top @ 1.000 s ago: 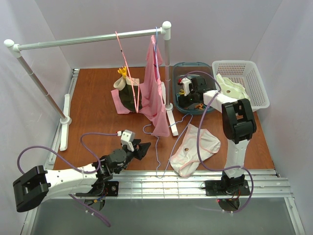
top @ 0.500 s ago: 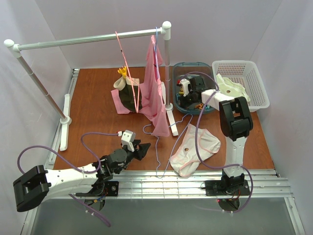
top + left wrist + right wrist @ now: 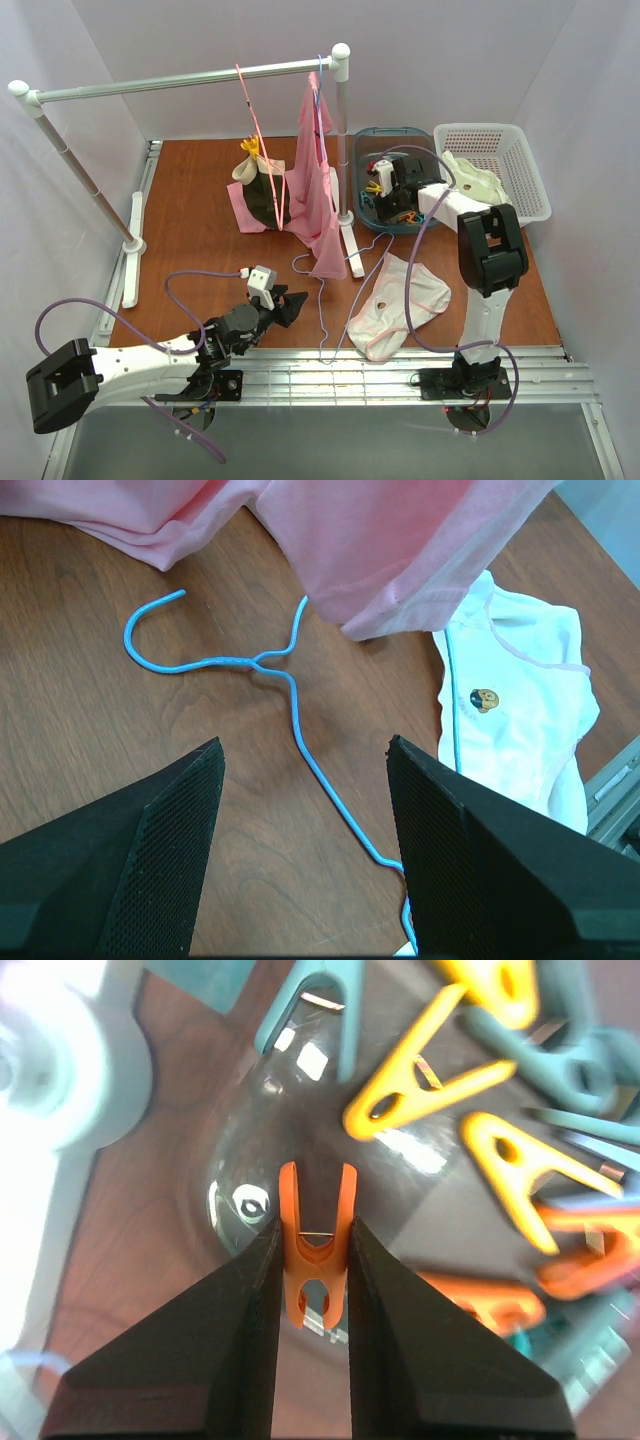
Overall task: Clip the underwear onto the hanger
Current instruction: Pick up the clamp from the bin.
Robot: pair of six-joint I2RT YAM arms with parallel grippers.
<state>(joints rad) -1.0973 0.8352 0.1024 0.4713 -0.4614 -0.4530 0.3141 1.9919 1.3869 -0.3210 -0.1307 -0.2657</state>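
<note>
The pale pinkish-white underwear (image 3: 400, 303) lies flat on the brown table right of centre; it also shows in the left wrist view (image 3: 520, 705). The light-blue wire hanger (image 3: 321, 300) lies on the table beside it, hook to the far side, partly over the underwear (image 3: 290, 695). My left gripper (image 3: 291, 303) is open and empty, low over the table just left of the hanger (image 3: 305, 780). My right gripper (image 3: 378, 186) is down in the blue bin (image 3: 365, 215) and is shut on an orange clothespin (image 3: 314, 1250).
Several yellow, teal and orange clothespins (image 3: 470, 1150) lie in the bin. A white basket (image 3: 525, 170) holds a cream garment. A rail (image 3: 190, 80) carries a pink wire hanger and a hanging pink garment (image 3: 318, 190). Dark olive underwear (image 3: 265, 195) lies at the back.
My right gripper has shifted a little right within the blue bin. The left arm, hanger and underwear have not moved.
</note>
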